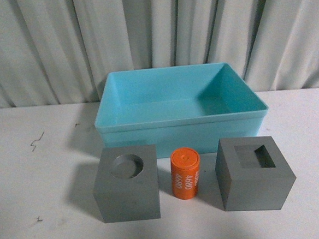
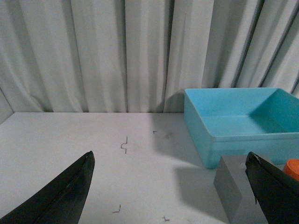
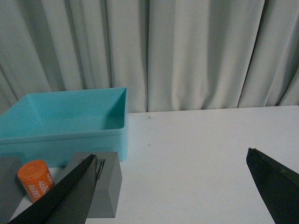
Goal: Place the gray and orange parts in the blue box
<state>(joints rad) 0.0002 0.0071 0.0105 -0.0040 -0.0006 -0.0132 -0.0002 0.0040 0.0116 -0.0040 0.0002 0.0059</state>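
Since the blue box [image 1: 182,130] is sitting empty, everything is waiting to be done: the round-recess gray cube [image 1: 126,193], orange cylinder [image 1: 186,173] and square-recess gray cube [image 1: 255,181] are standing just in front of it, the left gripper [image 2: 169,161] and right gripper [image 3: 171,156] hanging spread, gripping nothing.

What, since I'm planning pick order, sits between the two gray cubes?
The orange cylinder stands upright between the round-recess cube and the square-recess cube, touching neither; the front view shows it.
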